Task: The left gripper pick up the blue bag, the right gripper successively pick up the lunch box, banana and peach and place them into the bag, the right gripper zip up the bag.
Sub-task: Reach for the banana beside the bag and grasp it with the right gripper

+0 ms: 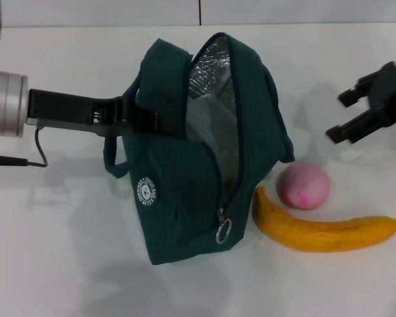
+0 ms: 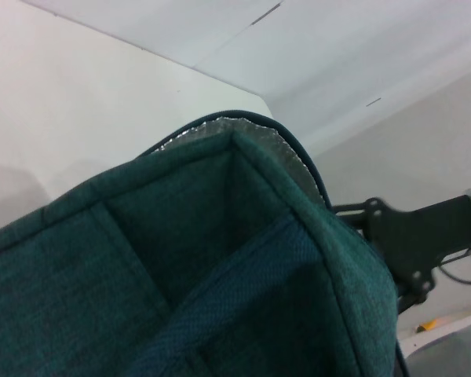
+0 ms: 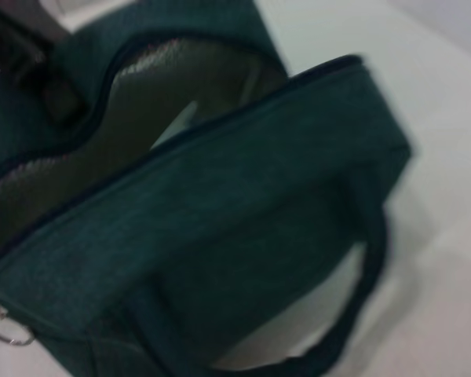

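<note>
Left pincer (image 1: 142, 121): I have it closed on the left side of the blue bag (image 1: 178, 198), near a loop handle; my arm reaches in from the left.
Right pincer (image 1: 356, 112): open and holding nothing, it hangs above the desk (image 1: 66, 264) at the far right, apart from the bag.
Blue bag: mid-desk, mouth gaping, silver lining (image 1: 214, 79) showing; the ring pull (image 1: 224, 232) hangs at the near end of the zip.
Lunch box (image 1: 208, 129): a pale clear shape lies inside the open bag.
Peach (image 1: 303, 186): on the desk just right of the bag.
Banana (image 1: 323, 231): on the desk, on the near side of the peach, close beside it.
</note>
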Controlling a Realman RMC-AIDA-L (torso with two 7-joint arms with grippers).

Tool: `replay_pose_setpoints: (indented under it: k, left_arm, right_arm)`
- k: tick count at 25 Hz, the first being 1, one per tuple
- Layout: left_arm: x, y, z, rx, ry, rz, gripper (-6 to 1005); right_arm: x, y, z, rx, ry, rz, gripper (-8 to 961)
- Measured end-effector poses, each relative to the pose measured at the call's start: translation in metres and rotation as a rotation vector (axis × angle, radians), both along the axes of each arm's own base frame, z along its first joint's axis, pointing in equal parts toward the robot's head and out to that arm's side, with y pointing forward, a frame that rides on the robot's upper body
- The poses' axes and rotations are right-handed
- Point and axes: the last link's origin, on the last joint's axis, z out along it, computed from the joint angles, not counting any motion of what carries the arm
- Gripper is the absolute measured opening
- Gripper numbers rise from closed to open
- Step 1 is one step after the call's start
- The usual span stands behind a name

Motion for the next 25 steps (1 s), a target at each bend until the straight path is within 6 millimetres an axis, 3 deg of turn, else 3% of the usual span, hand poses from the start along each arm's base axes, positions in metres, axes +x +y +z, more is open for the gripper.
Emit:
replay_pose_setpoints:
  k: [10,17,25]
  left_arm:
    - [0.007,0.002,-0.004,0.004,-0.006,-0.036,32]
    - [0.006,0.001,-0.005,0.003,-0.007,-0.035,31]
    - [0.004,0.0,-0.005,0.002,-0.008,-0.029,31]
  right_arm:
    - [-0.035,-0.015,-0.062,-0.147,-0.242,0.067,871]
    - [-0.051,-0.032,-0.068,-0.205,-0.303,0.104,871]
    - [-0.049,-0.046,-0.087,-0.263,-0.377,0.121,870]
